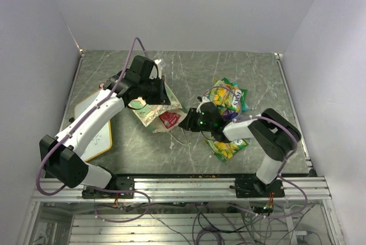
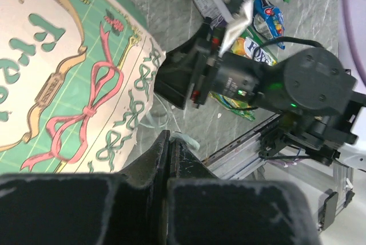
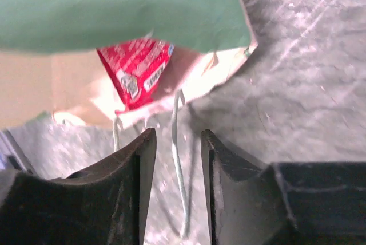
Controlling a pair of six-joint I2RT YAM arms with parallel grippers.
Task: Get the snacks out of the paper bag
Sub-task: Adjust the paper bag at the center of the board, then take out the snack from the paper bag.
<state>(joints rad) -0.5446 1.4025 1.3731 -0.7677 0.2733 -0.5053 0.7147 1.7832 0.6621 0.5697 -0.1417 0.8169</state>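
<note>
Black-fingered right gripper (image 3: 177,136): parted, empty, at mouth of cream-and-mint paper bag (image 3: 114,4). Red foil packet (image 3: 137,70): inside bag, not yet removed. Left gripper (image 2: 168,142): clamped, apparently on bag handle. Green-yellow foil packets (image 1: 229,99): several already out on grey marbled table (image 1: 257,73).

The grey marbled bench (image 1: 189,67) carries a whiteboard (image 1: 97,136) at left, the paper bag (image 1: 150,113) mid-bench, and snack packets (image 1: 229,99) at right.

a: how is the left gripper (image 2: 170,145) looking?
b: jaws are pressing together. the paper bag (image 2: 74,67) is lying up-left of them.
a: and beyond them?
b: the right gripper (image 2: 171,79) is pointing at the bag, snacks (image 2: 269,19) lying behind it.
</note>
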